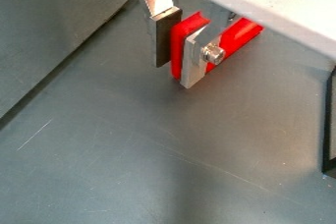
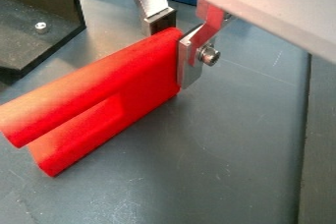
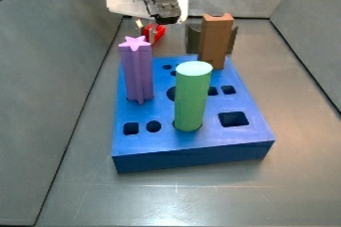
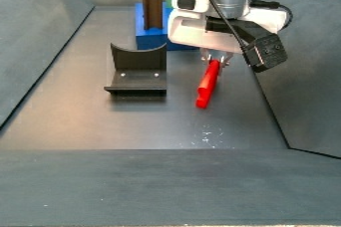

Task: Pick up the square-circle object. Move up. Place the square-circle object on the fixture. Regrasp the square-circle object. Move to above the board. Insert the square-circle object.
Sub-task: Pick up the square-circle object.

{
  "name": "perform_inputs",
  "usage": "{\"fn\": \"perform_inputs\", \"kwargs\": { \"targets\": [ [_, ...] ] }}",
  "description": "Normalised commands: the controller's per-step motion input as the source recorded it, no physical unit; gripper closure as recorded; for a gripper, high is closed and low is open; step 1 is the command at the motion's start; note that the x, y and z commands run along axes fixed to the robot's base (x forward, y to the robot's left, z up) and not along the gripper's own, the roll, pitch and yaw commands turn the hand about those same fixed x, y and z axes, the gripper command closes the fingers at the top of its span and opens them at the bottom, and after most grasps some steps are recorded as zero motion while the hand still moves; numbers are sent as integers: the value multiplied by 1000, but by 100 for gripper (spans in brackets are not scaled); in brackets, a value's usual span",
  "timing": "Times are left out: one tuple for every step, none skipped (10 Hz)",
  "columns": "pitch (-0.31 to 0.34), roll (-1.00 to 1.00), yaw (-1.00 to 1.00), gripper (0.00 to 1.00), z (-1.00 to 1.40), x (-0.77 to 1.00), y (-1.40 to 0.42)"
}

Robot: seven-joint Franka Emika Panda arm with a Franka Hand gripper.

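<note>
Red and long, the square-circle object [image 2: 98,105] hangs tilted off the floor, pinched at one end by your hand [image 2: 184,51], leaving its length free for the fixture [image 4: 136,69].

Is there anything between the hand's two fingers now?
Yes. In both wrist views, the hand is closed on the square-circle object, with nothing else between its fingers.

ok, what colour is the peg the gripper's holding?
Bright red. The gripper is shut on the square-circle object, clearest in a wrist view.
</note>
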Motion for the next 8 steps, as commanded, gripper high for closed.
{"fn": "perform_inputs", "kwargs": {
  "targets": [
    [0, 0, 0, 100, 0, 0, 0],
    [0, 0, 0, 100, 0, 0, 0],
    [0, 0, 0, 100, 0, 0, 0],
    [0, 0, 0, 100, 0, 0, 0],
    [0, 0, 0, 100, 0, 0, 0],
    [0, 0, 0, 100, 0, 0, 0],
    [0, 0, 0, 100, 0, 0, 0],
    [0, 0, 0, 100, 0, 0, 0]
  ]
}}
